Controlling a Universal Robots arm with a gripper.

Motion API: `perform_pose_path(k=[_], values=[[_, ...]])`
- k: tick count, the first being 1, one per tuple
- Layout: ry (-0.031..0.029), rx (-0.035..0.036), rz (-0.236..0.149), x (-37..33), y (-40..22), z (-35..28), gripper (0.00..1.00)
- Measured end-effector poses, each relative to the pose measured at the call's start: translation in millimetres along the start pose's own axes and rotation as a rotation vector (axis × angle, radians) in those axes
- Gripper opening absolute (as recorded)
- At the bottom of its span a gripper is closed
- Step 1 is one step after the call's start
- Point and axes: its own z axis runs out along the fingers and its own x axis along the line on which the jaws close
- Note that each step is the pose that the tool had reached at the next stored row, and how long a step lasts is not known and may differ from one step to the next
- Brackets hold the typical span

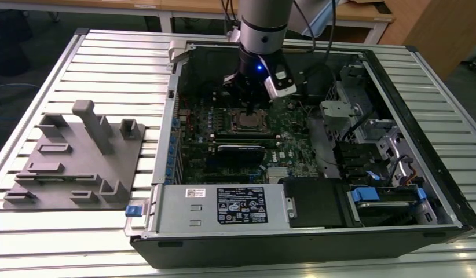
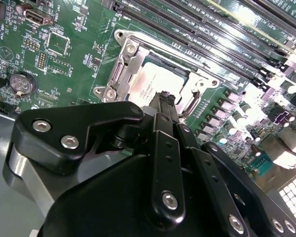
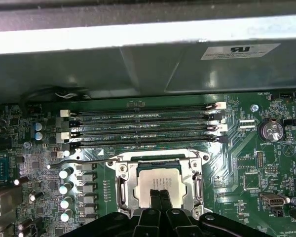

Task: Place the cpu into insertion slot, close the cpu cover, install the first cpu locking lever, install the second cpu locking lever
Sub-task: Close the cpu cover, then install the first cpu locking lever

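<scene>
Both wrist views put the closed gripper [image 3: 158, 193] seemingly touching the cpu [image 3: 150, 178]; the exterior view adds the computer case [image 1: 300, 246].

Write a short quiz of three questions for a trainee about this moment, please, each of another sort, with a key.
1. True or false: the cpu shows through the cut-out of the cpu cover.
2. Which thing is the tip of the tool nearest to? A the cpu; B the round battery; C the long memory slots.
3. Fill in: the grey fixture plate lies outside the computer case, on the exterior view's ____.
Key: 1 true; 2 A; 3 left.
</scene>
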Motion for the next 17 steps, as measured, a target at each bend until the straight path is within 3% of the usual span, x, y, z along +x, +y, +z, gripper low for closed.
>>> perform_pose_path(k=[1, 10, 12, 17], values=[[0.0, -0.0001, 0.0, 0.0, 0.2, -5.2, 0.11], [0.0, -0.0001, 0.0, -2.8, 0.4, -5.2, 0.11], [-0.0017, -0.0003, -0.001, -2.8, 0.5, -10.8, 0.11], [-0.0014, 0.0004, -0.001, -2.8, 0.5, -11.7, 0.11]])
